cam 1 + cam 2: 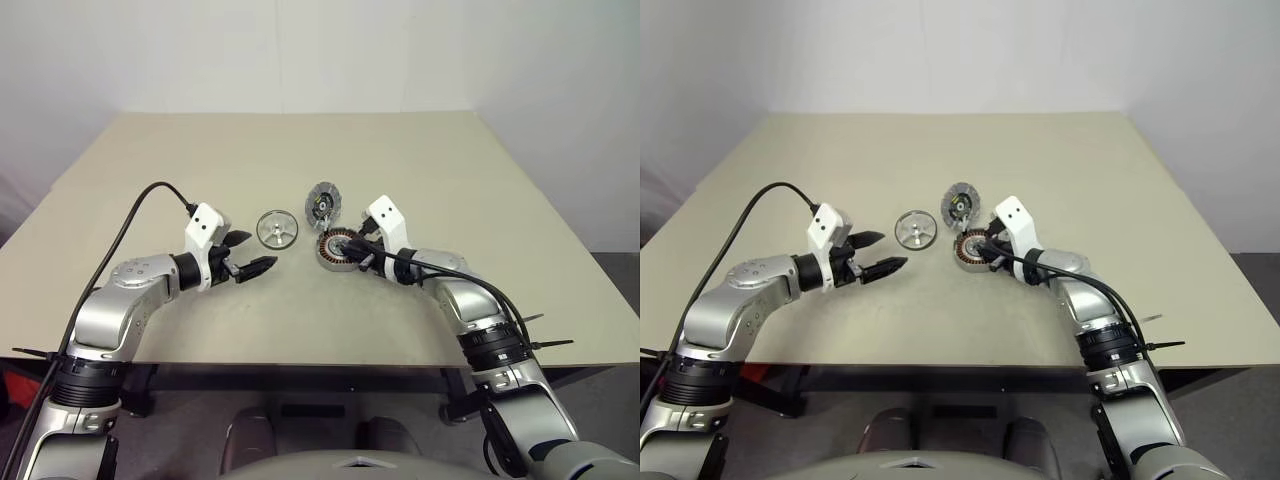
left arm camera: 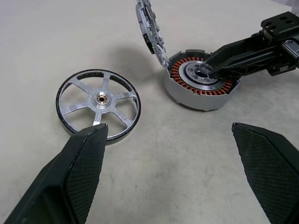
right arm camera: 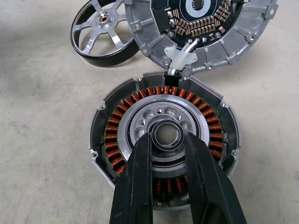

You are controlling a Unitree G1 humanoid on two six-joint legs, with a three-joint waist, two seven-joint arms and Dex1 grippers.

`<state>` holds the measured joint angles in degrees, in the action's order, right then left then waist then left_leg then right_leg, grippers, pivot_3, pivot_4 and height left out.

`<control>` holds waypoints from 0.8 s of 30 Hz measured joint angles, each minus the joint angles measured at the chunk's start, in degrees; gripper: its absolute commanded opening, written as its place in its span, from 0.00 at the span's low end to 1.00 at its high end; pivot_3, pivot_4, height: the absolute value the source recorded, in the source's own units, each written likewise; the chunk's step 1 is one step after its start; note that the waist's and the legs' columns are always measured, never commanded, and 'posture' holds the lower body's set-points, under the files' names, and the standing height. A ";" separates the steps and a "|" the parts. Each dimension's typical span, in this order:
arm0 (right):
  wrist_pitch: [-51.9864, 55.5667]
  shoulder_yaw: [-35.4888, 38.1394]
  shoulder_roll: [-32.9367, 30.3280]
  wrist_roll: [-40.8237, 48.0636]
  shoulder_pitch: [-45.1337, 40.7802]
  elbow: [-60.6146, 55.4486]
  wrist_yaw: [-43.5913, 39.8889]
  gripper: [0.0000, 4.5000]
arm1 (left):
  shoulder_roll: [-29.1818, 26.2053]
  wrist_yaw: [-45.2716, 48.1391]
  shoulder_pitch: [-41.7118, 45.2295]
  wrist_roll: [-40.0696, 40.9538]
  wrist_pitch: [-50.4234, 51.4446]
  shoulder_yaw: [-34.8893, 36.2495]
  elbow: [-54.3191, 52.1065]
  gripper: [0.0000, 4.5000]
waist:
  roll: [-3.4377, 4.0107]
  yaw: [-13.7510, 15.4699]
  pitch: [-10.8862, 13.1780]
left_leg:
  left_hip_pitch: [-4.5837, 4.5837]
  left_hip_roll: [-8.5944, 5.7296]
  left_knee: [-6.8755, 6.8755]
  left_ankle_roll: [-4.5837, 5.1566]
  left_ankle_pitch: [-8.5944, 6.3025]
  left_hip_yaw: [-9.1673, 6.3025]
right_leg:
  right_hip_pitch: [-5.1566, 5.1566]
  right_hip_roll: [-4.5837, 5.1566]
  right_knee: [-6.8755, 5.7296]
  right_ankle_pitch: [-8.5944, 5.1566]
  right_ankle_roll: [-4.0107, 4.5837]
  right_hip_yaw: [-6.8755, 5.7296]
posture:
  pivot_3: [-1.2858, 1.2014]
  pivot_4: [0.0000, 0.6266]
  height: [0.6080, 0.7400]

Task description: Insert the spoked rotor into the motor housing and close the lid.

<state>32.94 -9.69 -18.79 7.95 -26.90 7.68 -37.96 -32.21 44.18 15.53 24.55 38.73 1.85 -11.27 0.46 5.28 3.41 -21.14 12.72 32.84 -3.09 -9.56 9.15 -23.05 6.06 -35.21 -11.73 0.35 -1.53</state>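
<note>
left jaws [image 1: 250,267] spread wide, empty, just beside silver spoked black-rimmed rotor [image 2: 99,105]. right jaws [image 3: 168,140] nearly closed, tips on hub of grey copper-wound housing [image 3: 164,140]; grip uncertain. grey round lid [image 3: 201,28] upright on its hinge. best clear right jaws first, then grip rotor across rim, lower level and centred.

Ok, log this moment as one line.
spoked rotor: loose on table | motor housing: lid open | right hand: at housing hub | left hand: open, empty

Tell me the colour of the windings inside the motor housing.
Copper-orange windings ring the silver centre of the motor housing; clearest in the right wrist view.
</note>
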 measured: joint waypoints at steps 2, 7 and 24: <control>0.00 -0.03 0.06 0.00 -0.23 0.00 0.01 0.14 | 0.00 -0.02 -0.17 0.00 0.00 0.00 0.00 1.00 | 0.00 0.01 0.00 | 0.00 0.00 0.00 0.00 0.00 0.00 | 0.00 0.00 0.00 0.00 0.00 0.00 | 0.52 0.00 1.00; 0.02 -0.03 0.05 0.00 -1.10 0.00 0.02 0.14 | 0.00 0.01 -0.25 0.02 0.01 -0.03 0.00 1.00 | 0.00 0.01 0.00 | 0.00 0.00 0.01 -0.02 0.01 0.00 | 0.00 0.00 -0.03 0.00 0.00 0.00 | 0.52 0.00 1.00; 0.51 -0.17 0.16 -0.15 -1.24 0.58 -0.02 0.14 | 0.00 0.05 -0.25 0.02 0.02 -0.04 0.00 1.00 | 0.00 0.01 0.00 | 0.01 0.00 0.03 -0.06 0.04 -0.02 | -0.01 0.00 -0.09 0.00 0.00 0.00 | 0.52 0.00 1.00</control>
<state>33.46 -9.86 -18.63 7.79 -28.13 8.26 -37.97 -32.21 44.23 15.27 24.57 38.75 1.80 -11.27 0.46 5.29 3.41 -21.13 12.71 32.88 -3.15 -9.52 9.13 -23.06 6.06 -35.30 -11.73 0.35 -1.52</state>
